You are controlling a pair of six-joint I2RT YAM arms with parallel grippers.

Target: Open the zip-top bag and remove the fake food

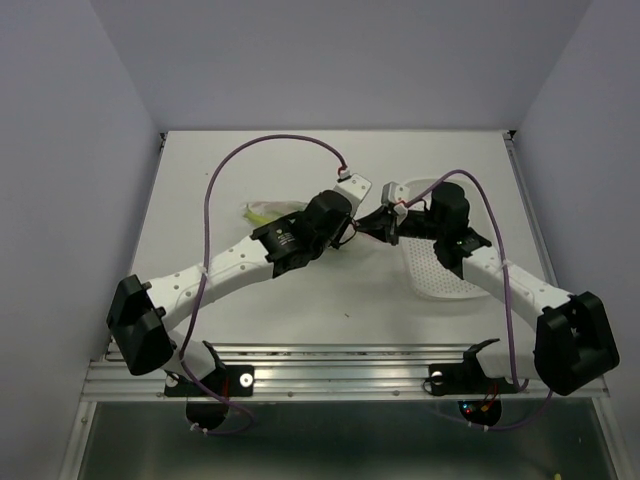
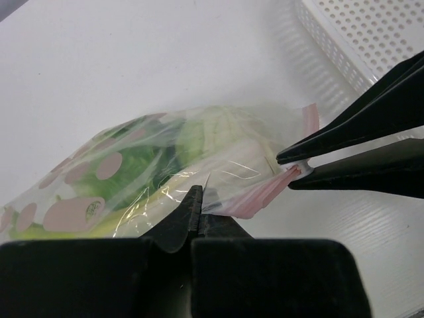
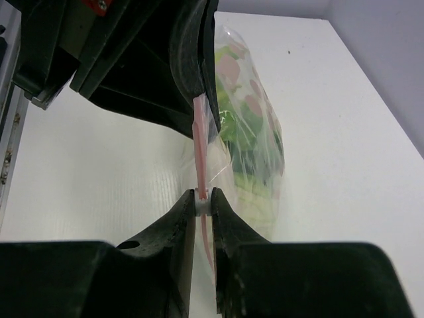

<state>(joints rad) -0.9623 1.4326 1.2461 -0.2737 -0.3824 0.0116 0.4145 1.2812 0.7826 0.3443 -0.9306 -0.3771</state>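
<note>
The zip-top bag [image 2: 99,169] is held up above the white table with its pink zip strip [image 2: 262,193] turned towards both grippers. Green and yellow-green fake food [image 2: 142,162] shows through the clear plastic. My left gripper [image 2: 197,197] is shut on the bag's plastic just below the zip strip. My right gripper [image 3: 204,197] is shut on the small white zip slider [image 3: 204,202] on the strip [image 3: 199,132], and the bag [image 3: 255,106] with the food [image 3: 248,149] lies beyond it. In the top view the two grippers [image 1: 352,222] [image 1: 385,224] meet at mid-table, and only the bag's far end [image 1: 266,211] shows.
A white perforated tray [image 1: 440,275] stands right of the grippers, under the right arm, and its corner shows in the left wrist view [image 2: 371,33]. Purple cables loop over both arms. Grey walls enclose the table on the left, the back and the right.
</note>
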